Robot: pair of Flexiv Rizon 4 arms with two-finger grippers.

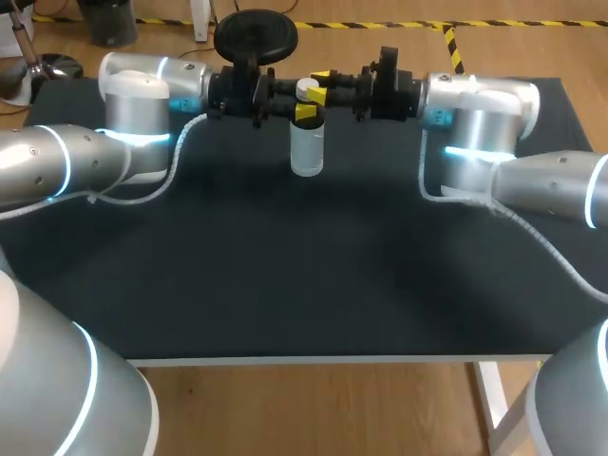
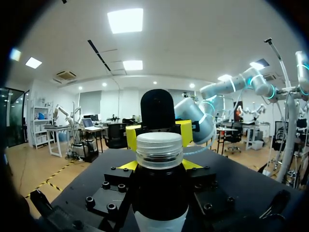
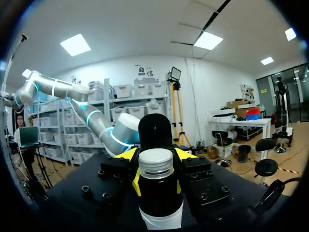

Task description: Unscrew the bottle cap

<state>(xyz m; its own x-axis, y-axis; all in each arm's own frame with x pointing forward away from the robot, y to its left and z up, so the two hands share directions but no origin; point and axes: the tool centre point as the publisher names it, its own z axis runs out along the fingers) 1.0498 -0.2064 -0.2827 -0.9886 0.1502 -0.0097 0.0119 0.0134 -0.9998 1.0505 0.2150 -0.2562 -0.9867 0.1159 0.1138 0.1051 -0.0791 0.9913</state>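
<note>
Progress: early, cap sitting fully seated on bottle | bottle standing at far middle of table | left gripper clamping bottle below the neck | right gripper waiting at cap, grip cannot be told | remaining: twisting cap off

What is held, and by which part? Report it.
The bottle, by its neck just under the cap: the left gripper clamps it there, and the right gripper is at the cap from the opposite side.
</note>
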